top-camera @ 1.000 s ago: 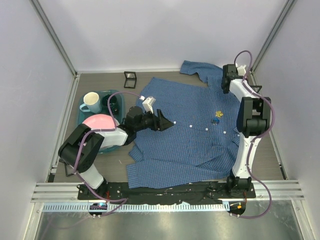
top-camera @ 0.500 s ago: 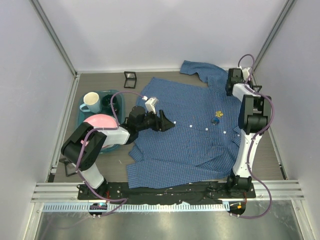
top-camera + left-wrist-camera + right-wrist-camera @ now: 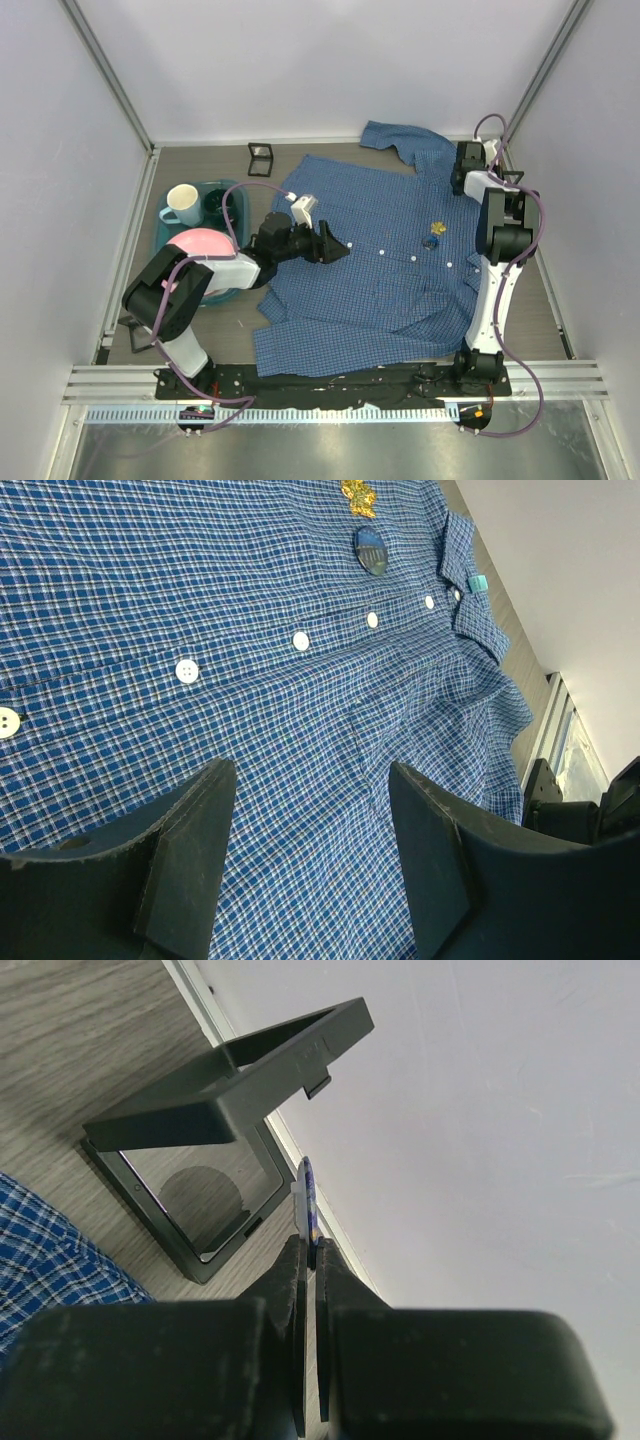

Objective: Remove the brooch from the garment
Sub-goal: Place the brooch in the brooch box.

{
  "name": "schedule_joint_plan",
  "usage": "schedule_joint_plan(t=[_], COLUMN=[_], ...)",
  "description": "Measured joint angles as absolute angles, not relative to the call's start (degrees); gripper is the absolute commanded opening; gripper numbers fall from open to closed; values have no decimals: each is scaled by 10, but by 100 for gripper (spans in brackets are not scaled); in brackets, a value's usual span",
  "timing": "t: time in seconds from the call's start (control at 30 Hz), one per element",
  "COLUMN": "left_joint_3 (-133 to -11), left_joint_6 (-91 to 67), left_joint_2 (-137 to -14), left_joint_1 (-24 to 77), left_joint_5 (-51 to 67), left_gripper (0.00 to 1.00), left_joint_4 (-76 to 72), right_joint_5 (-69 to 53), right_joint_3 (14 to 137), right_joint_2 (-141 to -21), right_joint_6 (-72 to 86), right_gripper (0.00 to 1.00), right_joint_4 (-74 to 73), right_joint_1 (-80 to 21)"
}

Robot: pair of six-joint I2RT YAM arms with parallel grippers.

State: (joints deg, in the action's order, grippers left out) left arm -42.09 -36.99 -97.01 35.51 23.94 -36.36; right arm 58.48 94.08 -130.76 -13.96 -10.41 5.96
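Compared with one second back, the right wrist is displaced slightly rightward, toward the far right corner of the table (image 3: 200,165). The left arm is shifted only marginally. The garment and the pins on it are found in the same places.

Near edge: a sleeve of the shirt (image 3: 380,290) is laid just beyond the arm bases. The garment is spread front up across the middle and right of the table, collar toward the far right.

Left pincer (image 3: 310,772): the jaws are held wide apart with nothing between them. It is poised low over the left half of the shirt, at the left end of the button row. Contact with the cloth cannot be determined.

Left of the shirt, a teal tray (image 3: 160,236) is noted. A pink domed item (image 3: 195,243) is at its near end and a white mug (image 3: 182,204) at its far end.

Beyond the button row, two pins are seen on the cloth: a round blue brooch (image 3: 370,550) and, just beyond it, a gold brooch (image 3: 358,495).

Far right corner, right pincer (image 3: 311,1246): the jaws are closed on a thin blue piece (image 3: 307,1190), seen edge-on and protruding past the fingertips. Whether it is a brooch cannot be resolved. Beyond the tips, an open black case (image 3: 215,1195) is recorded on the bare table, lid raised, beside the shirt's edge and close to the wall.
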Motion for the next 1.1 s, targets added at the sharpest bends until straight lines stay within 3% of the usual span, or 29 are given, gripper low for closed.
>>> schedule_joint_plan(t=[1.1], left_joint_3=[-421], left_joint_6=[-370], left_joint_2=[-970], left_joint_1=[355], left_joint_5=[240], left_gripper=[65], left_joint_4=[-364], right_joint_5=[566], right_joint_3=[970], right_joint_2=[-1344], right_joint_6=[-149], right_gripper=[20], right_joint_4=[-92], right_joint_1=[60])
